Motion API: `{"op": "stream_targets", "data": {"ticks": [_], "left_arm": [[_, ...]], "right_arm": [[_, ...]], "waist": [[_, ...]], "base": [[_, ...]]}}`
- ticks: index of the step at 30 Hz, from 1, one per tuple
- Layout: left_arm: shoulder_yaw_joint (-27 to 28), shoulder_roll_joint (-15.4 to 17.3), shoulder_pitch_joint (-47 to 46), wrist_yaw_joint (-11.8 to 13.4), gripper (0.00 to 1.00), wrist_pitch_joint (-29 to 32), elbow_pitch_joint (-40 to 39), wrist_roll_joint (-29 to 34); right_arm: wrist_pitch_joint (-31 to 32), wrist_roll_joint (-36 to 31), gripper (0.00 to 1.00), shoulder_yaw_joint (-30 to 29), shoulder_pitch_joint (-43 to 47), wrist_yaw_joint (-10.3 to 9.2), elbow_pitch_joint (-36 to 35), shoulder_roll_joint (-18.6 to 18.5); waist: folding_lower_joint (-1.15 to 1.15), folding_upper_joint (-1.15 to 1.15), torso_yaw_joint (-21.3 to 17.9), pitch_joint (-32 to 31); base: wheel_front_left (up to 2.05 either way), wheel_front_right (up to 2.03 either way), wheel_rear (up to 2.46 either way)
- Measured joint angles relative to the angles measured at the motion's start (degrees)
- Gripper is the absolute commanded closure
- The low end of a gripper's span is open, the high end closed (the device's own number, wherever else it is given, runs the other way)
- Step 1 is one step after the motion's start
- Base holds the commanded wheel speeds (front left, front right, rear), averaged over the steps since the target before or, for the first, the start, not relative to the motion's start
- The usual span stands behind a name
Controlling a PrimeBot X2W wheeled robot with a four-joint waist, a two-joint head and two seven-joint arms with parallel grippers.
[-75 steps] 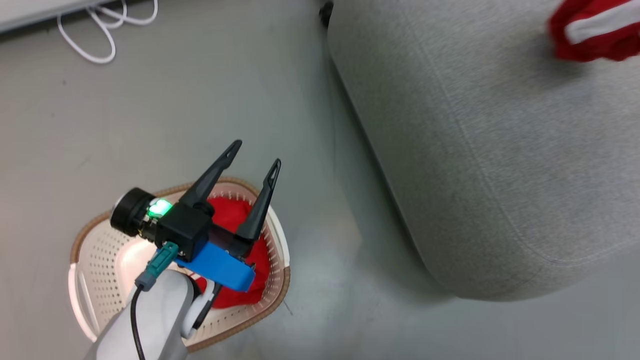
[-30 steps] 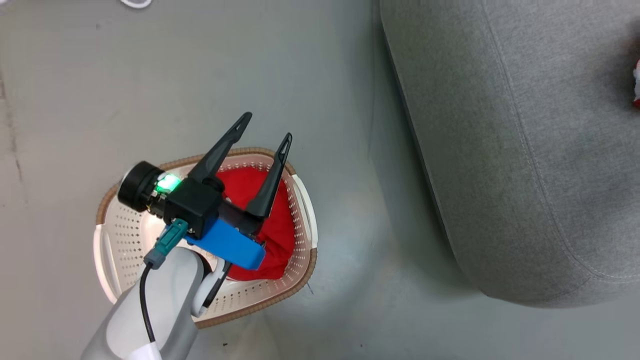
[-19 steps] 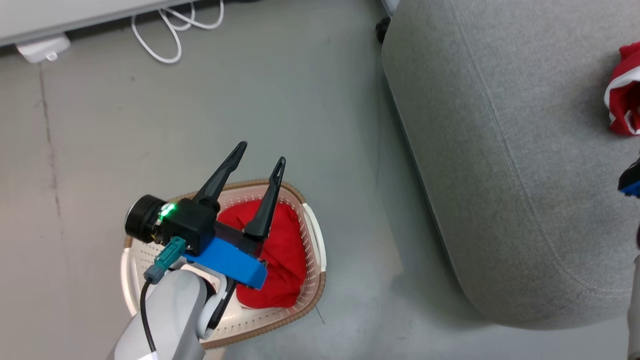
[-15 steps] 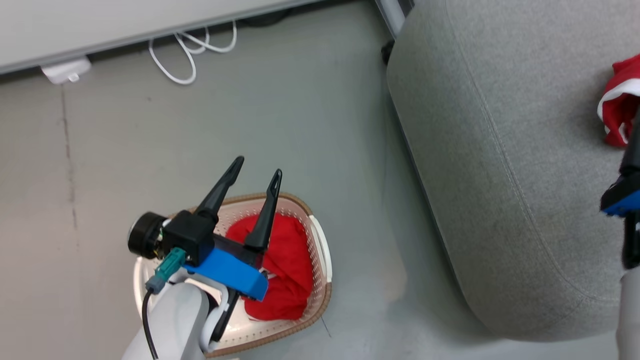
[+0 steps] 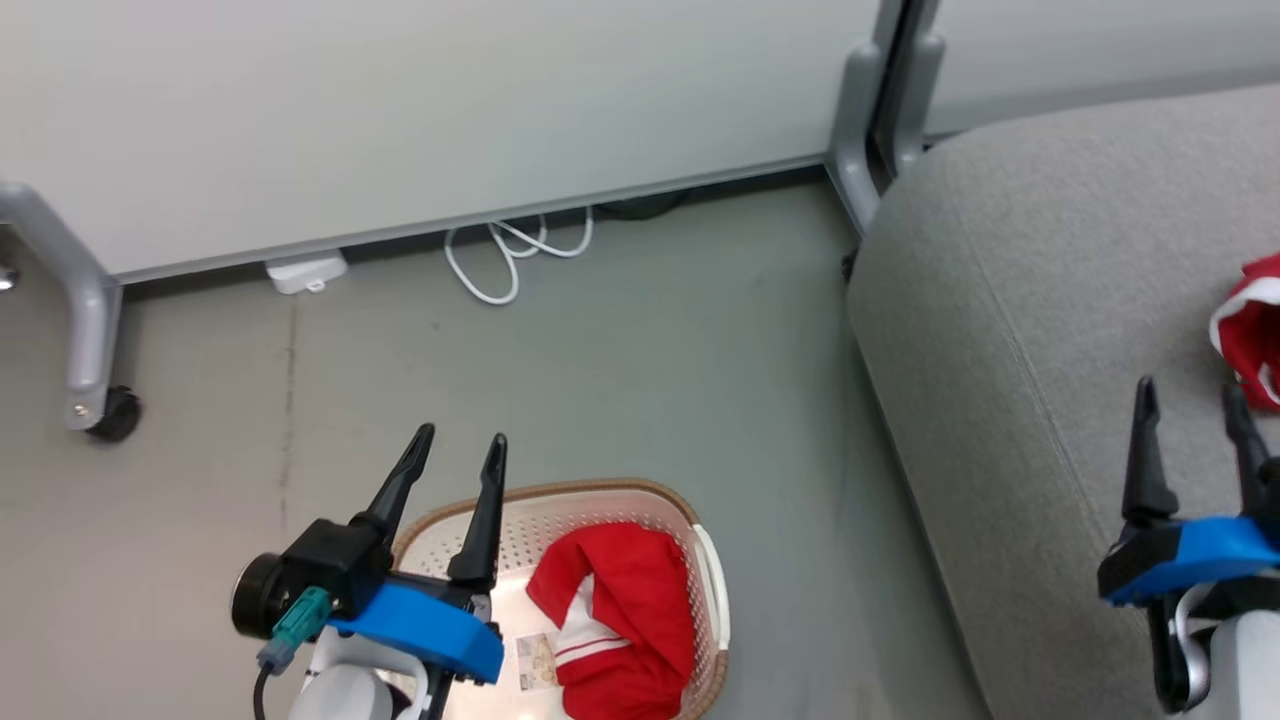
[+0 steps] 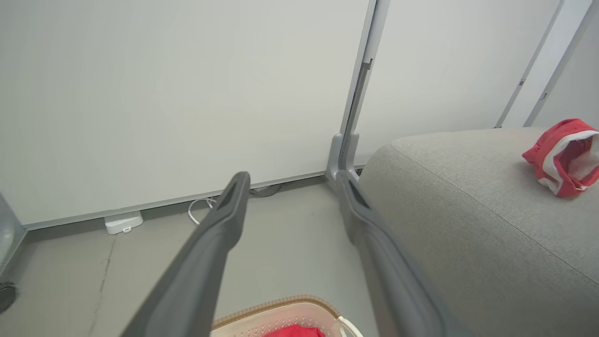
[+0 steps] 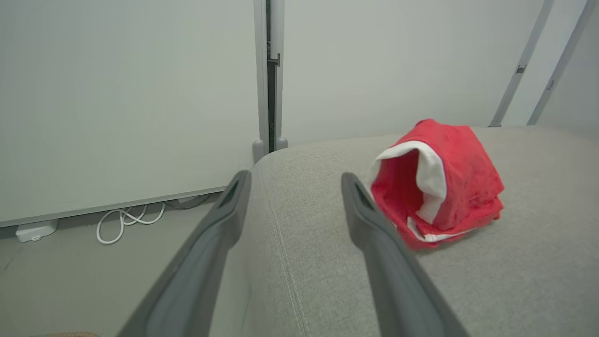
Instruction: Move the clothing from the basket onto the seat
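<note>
Grey floor [image 5: 600, 350], lower centre: one garment [image 5: 620, 620] lay in the basket [image 5: 545, 530], a second garment [image 5: 1250, 330] on the seat [image 5: 1000, 350], right. My left gripper [image 5: 463, 435] and right gripper [image 5: 1188, 385] gaped empty; a hasty dip could snag the rim [image 5: 600, 487].

Red garment [image 5: 625, 610] in cream basket [image 5: 600, 487]; second garment [image 7: 461, 178], seemingly bunched, on grey seat [image 5: 1000, 400]

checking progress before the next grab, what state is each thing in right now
seat: one red garment on it
basket: upright on the floor, one red garment inside
basket garment: crumpled, not gripped
seat garment: bunched, lying free
left claw: open, empty
right claw: open, empty
</note>
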Motion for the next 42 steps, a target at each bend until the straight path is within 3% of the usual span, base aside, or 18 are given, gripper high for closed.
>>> {"op": "stream_targets", "data": {"ticks": [15,24,42], "left_arm": [[8.95,-1.47,6.62,0.0,0.0,0.0,2.41,1.99],[10.0,-1.48,6.58,0.0,0.0,0.0,3.59,2.18],[9.57,-1.03,5.22,0.0,0.0,0.0,3.88,2.05]], "right_arm": [[0.09,3.91,0.0,10.78,10.61,0.0,-5.56,0.67],[1.19,4.08,0.0,13.96,11.92,0.0,-7.5,0.69],[0.83,4.49,0.0,14.79,11.68,0.0,-7.33,0.69]], "waist": [[0.0,0.0,7.41,-6.61],[0.01,0.0,10.67,-7.18],[0.01,0.0,10.34,-5.53]], "base": [[0.0,0.0,0.0],[0.0,0.0,0.0],[0.0,0.0,0.0]]}}
